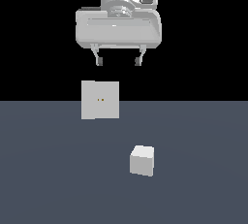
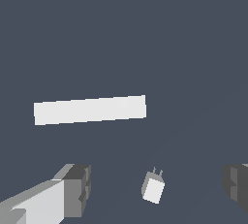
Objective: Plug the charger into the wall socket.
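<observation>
The charger [image 1: 142, 160] is a small off-white cube lying on the grey floor toward the front, a little to the exterior view's right. In the wrist view the charger [image 2: 153, 188] shows two thin prongs at one end. The wall socket [image 1: 100, 100] is a flat light-grey square plate standing upright farther back, with two tiny orange dots at its centre; from above the wall socket [image 2: 90, 109] appears as a narrow white bar. My gripper [image 1: 119, 62] hangs high above both, open and empty, its fingers [image 2: 77, 189] wide apart.
A flat dark grey floor [image 1: 48, 179] spreads under everything, with black background behind it. No other objects show.
</observation>
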Motion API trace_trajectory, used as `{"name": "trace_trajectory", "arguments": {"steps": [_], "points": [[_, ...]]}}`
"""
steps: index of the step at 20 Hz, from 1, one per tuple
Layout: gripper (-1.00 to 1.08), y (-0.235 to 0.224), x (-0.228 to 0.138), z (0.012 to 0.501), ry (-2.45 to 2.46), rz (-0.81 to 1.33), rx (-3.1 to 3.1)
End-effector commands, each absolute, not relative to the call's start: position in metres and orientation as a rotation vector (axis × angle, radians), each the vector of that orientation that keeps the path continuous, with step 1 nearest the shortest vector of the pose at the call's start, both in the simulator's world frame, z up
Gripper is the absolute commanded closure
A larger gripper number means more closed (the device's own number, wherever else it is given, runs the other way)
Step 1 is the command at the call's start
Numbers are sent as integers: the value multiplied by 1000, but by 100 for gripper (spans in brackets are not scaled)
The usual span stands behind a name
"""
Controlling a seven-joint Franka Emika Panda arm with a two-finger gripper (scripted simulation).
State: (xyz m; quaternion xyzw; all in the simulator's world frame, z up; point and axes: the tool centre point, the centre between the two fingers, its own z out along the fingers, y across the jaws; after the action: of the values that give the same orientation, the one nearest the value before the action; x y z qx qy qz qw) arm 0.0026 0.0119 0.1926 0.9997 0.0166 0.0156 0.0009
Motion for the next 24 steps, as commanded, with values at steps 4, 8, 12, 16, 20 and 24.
{"name": "trace_trajectory", "arguments": {"steps": [4, 8, 12, 16, 20, 24], "points": [[-92, 11, 1, 191, 46, 49, 3139], [-92, 8, -5, 184, 18, 49, 3139], [-92, 2, -16, 172, -33, 48, 3139], [-92, -5, -33, 154, -109, 48, 3136], [-92, -14, -56, 129, -211, 47, 3131], [-92, -21, -78, 105, -309, 46, 3121]]}}
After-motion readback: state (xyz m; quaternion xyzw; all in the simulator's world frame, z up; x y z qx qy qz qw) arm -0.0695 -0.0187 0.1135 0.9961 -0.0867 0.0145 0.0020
